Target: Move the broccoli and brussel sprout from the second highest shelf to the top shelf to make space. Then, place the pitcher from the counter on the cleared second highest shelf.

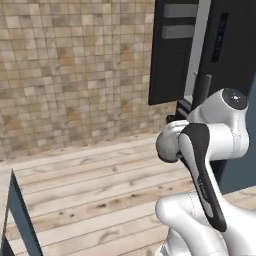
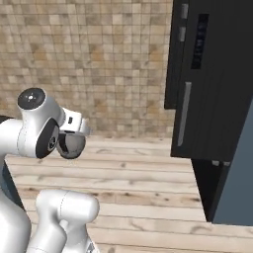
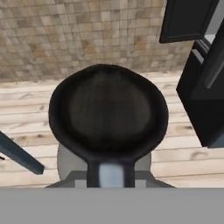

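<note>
The pitcher (image 1: 168,145) is a rounded grey jug hanging in the air in front of my arm, over the wooden floor. In the right base view the pitcher (image 2: 72,145) shows just under the white hand. My gripper (image 2: 72,133) is shut on it from above. Looking along the hand, the pitcher (image 3: 108,109) shows as a wide dark round rim and neck close to the camera, and it hides my fingertips. The broccoli, the brussel sprout and both shelves are out of view. The black fridge (image 1: 220,50) stands to the right.
The fridge door (image 1: 172,50) hangs open toward the tiled wall (image 1: 75,65). An open black fridge door with a long handle (image 2: 184,113) fills the right side. A dark blue cabinet end (image 1: 22,220) stands at the lower left. Wooden floor (image 2: 138,173) lies between.
</note>
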